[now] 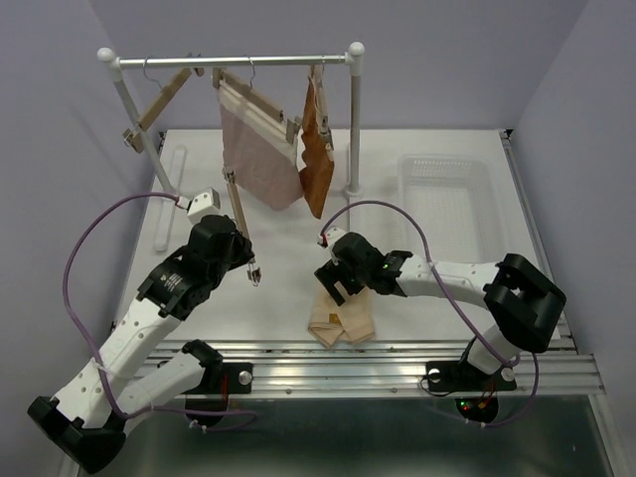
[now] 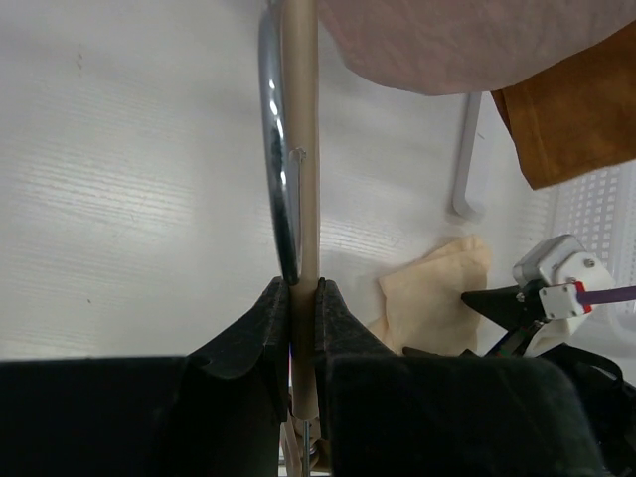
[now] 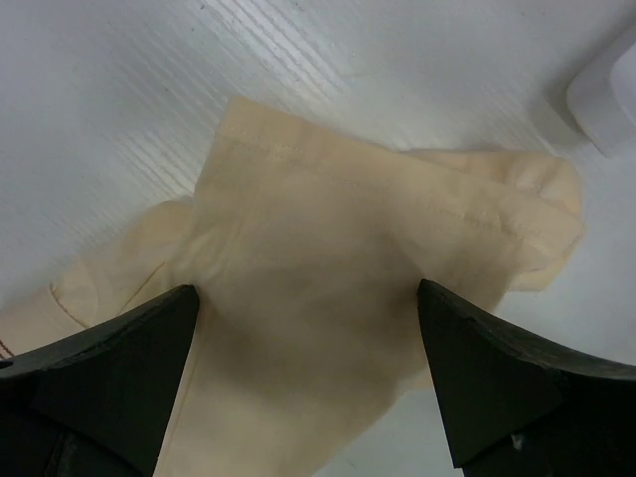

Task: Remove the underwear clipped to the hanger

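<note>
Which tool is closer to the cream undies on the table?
Right: right tool hangs open over the cream fabric briefs; left tool grips a wooden hanger off beside them.

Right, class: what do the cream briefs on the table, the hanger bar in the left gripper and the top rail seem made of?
Cream briefs: soft, thin fabric, matte; it creases and shows a stitched hem. Hanger bar: probably light wood, with a smooth, pale tan, matte surface. Top rail: likely metal tube, silvery with a slight sheen.

Dusty pink briefs [image 1: 263,159], rust brown briefs [image 1: 316,167]: hanging from silvery rail [image 1: 268,61]. Pale cream briefs [image 1: 343,320]: on worktop [image 1: 283,310]. Left hand [image 1: 245,243]: clamping wooden hanger [image 1: 237,204].
</note>
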Motion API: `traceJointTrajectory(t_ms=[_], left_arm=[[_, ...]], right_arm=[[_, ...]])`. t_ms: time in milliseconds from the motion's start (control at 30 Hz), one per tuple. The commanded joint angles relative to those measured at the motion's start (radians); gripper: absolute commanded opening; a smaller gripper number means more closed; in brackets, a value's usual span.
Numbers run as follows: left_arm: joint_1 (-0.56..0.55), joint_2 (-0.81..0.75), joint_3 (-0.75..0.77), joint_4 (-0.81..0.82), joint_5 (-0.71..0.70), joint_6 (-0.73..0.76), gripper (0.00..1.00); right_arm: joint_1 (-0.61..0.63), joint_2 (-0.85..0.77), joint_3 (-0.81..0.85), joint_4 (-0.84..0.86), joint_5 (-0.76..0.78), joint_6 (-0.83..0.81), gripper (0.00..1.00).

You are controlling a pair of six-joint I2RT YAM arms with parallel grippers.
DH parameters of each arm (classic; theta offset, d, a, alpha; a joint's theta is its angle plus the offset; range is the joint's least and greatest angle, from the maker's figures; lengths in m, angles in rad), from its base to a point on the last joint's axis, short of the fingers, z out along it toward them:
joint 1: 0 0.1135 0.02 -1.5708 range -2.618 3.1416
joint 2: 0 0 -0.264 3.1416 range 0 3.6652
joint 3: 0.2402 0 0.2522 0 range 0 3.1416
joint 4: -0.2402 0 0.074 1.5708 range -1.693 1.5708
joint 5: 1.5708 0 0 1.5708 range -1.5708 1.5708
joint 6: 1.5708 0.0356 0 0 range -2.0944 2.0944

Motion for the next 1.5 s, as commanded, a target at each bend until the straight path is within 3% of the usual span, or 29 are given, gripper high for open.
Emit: traceJointTrajectory(t_ms=[0, 33, 133, 167, 267, 300, 467, 867, 1033, 1167, 1200, 1233, 1267, 1300, 1333, 1467], left_arm=[[0.003, -0.032, 0.056, 0.019, -0.045, -0.006, 0.00], [0.003, -0.035, 0.058, 0.017, -0.045, -0.005, 0.00], [0.003, -0.044, 0.058, 0.019, -0.048, 0.001, 0.00], [0.003, -0.047, 0.058, 0.020, -0.050, 0.001, 0.00], [0.003, -0.055, 0.056, 0.028, -0.059, 0.012, 0.00], [0.004, -0.057, 0.055, 0.031, -0.062, 0.014, 0.00], [0.003, -0.035, 0.064, 0.046, -0.071, 0.037, 0.00], [0.010, 0.055, 0.124, 0.112, -0.080, 0.101, 0.00], [0.027, 0.109, 0.184, 0.117, -0.091, 0.136, 0.00], [0.053, 0.184, 0.240, 0.103, -0.099, 0.167, 0.00], [0.060, 0.196, 0.262, 0.099, -0.109, 0.172, 0.00], [0.076, 0.218, 0.274, 0.100, -0.114, 0.175, 0.00], [0.086, 0.226, 0.286, 0.108, -0.109, 0.190, 0.00], [0.096, 0.247, 0.314, 0.111, -0.105, 0.199, 0.00], [0.106, 0.259, 0.329, 0.112, -0.109, 0.210, 0.00], [0.161, 0.327, 0.426, 0.134, -0.129, 0.261, 0.00]], right_arm=[[0.033, 0.026, 0.026, 0.022, 0.074, -0.014, 0.92], [0.033, 0.039, 0.026, 0.022, 0.077, -0.011, 0.91], [0.033, 0.053, 0.023, 0.022, 0.115, 0.023, 0.70], [0.033, 0.055, 0.023, 0.022, 0.149, 0.044, 0.51], [0.033, 0.041, 0.026, 0.019, 0.227, 0.095, 0.21], [0.033, 0.015, 0.029, 0.016, 0.296, 0.110, 0.01], [0.005, -0.106, 0.070, -0.027, 0.491, 0.176, 0.01], [-0.343, -0.428, 0.194, -0.112, 0.803, 0.124, 0.01], [-0.493, -0.450, 0.225, -0.112, 0.797, 0.121, 0.01], [-0.599, -0.398, 0.225, -0.101, 0.682, 0.138, 0.01], [-0.610, -0.369, 0.221, -0.101, 0.654, 0.139, 0.03], [-0.619, -0.350, 0.219, -0.101, 0.639, 0.139, 0.12], [-0.619, -0.335, 0.217, -0.101, 0.633, 0.153, 0.55], [-0.619, -0.307, 0.219, -0.101, 0.628, 0.155, 0.85], [-0.619, -0.298, 0.220, -0.101, 0.628, 0.156, 1.00], [-0.619, -0.287, 0.222, -0.067, 0.588, 0.168, 1.00]])
